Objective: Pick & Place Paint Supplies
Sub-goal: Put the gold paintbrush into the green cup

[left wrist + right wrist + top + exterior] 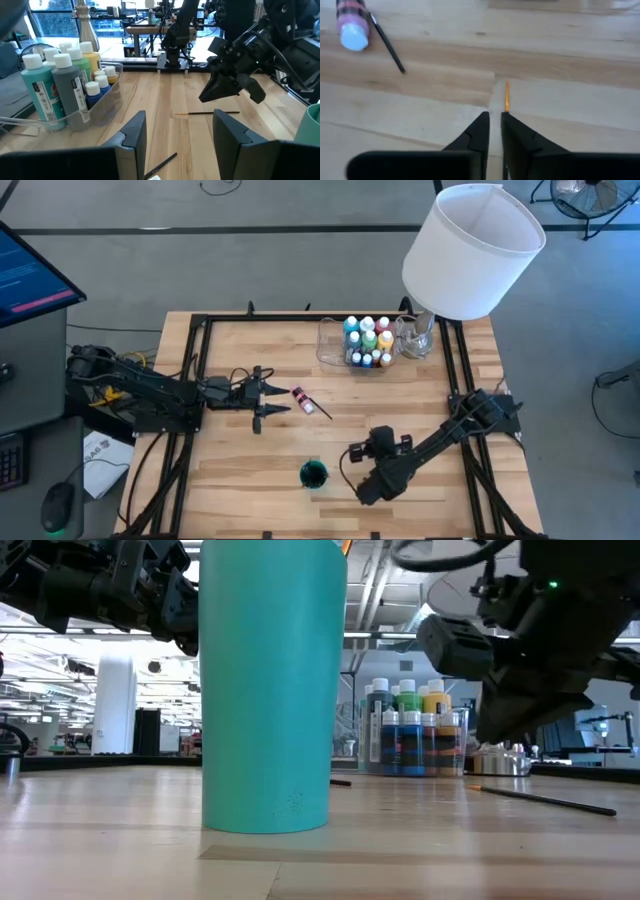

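Teal plastic cup (265,685) near desk (240,480) front edge; R gripper (495,120) fingers nearly together over thin orange-tipped brush (506,96); L gripper (180,135) jaws apart, empty.

My table (240,480) is pale wood planks in a black frame. On it – a teal cup (313,474) near the front, a pink bottle (301,395) beside a brush (320,409) mid-table, a clear tray (331,345) of bottles at the back.

left claw (283,399) parted, right claw (495,120) pinched
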You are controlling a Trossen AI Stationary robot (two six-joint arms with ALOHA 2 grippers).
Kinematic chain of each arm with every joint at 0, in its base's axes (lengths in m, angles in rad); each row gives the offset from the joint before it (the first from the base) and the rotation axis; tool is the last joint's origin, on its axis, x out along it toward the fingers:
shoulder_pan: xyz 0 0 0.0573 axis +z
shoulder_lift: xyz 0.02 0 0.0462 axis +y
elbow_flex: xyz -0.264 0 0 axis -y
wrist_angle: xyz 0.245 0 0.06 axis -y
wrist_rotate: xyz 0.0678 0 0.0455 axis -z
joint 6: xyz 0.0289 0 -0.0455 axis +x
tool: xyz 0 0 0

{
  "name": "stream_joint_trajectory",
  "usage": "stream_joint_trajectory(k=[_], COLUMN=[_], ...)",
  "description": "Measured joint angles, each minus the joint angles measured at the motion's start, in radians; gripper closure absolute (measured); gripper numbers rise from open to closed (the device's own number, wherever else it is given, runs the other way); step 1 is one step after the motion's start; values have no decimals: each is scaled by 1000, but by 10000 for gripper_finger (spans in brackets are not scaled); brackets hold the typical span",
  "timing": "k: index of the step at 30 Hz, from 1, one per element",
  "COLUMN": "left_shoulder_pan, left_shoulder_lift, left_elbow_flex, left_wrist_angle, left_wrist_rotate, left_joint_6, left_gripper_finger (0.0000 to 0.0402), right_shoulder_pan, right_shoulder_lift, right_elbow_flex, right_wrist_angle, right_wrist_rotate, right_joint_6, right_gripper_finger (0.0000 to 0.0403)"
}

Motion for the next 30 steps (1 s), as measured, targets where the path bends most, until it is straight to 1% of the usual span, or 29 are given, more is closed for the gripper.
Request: stream_joint_trajectory(k=[2,11,16,18,21,30], left_shoulder_pan=[0,0,0,0,0,0], left_shoulder_lift=[0,0,0,0,0,0], left_elbow_flex=[0,0,0,0,0,0], left_wrist_angle=[-1,-2,-2,-2,-2,-2], left_wrist_rotate=[0,0,0,0,0,0], left_joint_6=[-1,5,5,5,5,6], left_gripper_finger=[280,280,280,280,280,280], right_shoulder_pan=[5,-2,-23,-26,-24,-11], right_shoulder_lift=[0,0,36,58,90,103], right_elbow_flex=[-12,-18,-20,-17,-20,-18], right_wrist_angle=[2,-1,9,25,37,38], right_wrist_rotate=[22,0,4,29,37,64], right_joint_6=[30,17,11,12,36,46], right_gripper_finger=[353,271,245,243,248,299])
